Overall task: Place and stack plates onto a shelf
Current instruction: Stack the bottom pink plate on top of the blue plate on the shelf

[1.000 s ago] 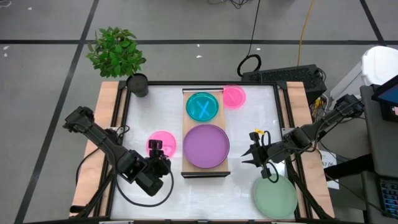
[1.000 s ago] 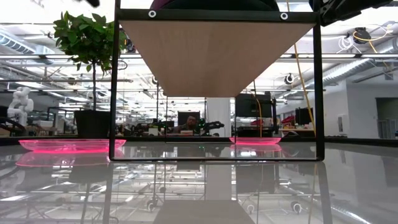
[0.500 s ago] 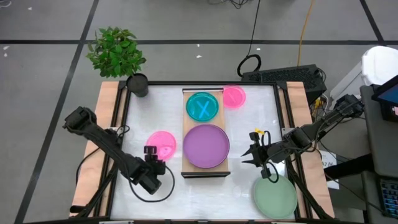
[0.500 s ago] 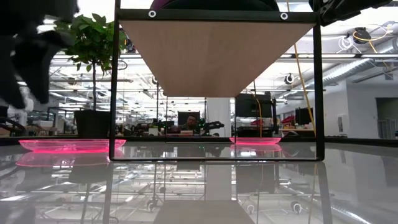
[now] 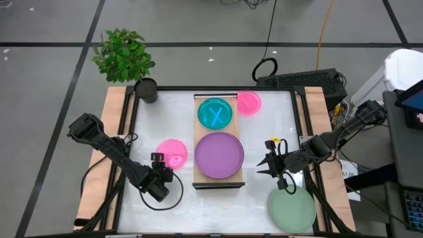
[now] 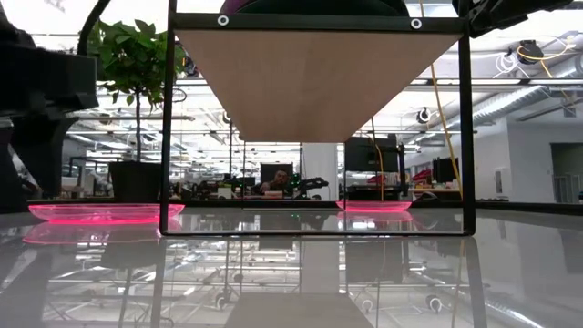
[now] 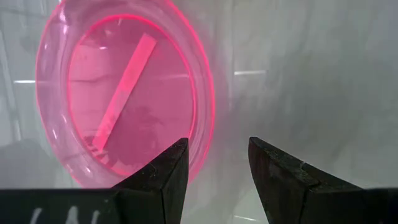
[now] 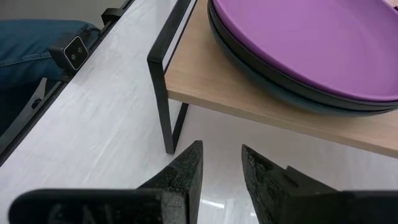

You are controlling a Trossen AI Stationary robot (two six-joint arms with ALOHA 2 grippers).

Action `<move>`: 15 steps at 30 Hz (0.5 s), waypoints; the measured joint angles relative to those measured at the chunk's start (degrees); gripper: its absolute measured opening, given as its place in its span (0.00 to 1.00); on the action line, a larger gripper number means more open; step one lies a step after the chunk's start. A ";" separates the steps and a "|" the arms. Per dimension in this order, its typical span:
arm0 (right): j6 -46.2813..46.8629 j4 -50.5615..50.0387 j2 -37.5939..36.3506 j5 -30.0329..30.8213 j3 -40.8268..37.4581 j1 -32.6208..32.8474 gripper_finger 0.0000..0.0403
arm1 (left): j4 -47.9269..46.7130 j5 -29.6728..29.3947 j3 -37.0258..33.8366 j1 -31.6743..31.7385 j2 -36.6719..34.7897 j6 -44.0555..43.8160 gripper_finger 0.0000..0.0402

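Our left tool (image 5: 157,158) hangs with its two fingers spread apart and nothing between them. It has come down from above over the last moment, and now it sits right at the near rim of the pink plate (image 5: 172,153), which lies flat just to the left of the shelf (image 5: 219,182). In the left wrist view one finger (image 7: 168,171) sits over the plate's edge and the other finger over bare worktop, so the rim lines up with the gap. We think this means the pink plate is the next one to pick up, and the tool needs to drop a little and squeeze the rim.

Our right tool (image 5: 267,165) waits just to the right of the shelf, near its front end. Its fingers are partly apart and hold nothing. It has not moved.

On the shelf, the big purple plate (image 5: 219,155) lies on top of darker plates at the front half. The cyan plate (image 5: 215,113) lies on the back half. A small pink plate (image 5: 249,102) sits on the worktop beside the shelf's back right corner. The pale green plate (image 5: 292,208) sits well to the right of the shelf, past its front end.

Three plates are not on the shelf yet.
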 joint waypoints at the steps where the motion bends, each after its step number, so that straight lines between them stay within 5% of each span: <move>1: -0.09 -0.01 0.00 -0.04 0.00 0.01 0.23 | 0.12 0.00 -0.36 0.10 0.00 0.10 0.43; 15: -0.17 -0.01 0.00 -0.10 0.00 -0.01 0.23 | 3.63 -1.44 -5.75 0.09 -0.22 0.66 0.36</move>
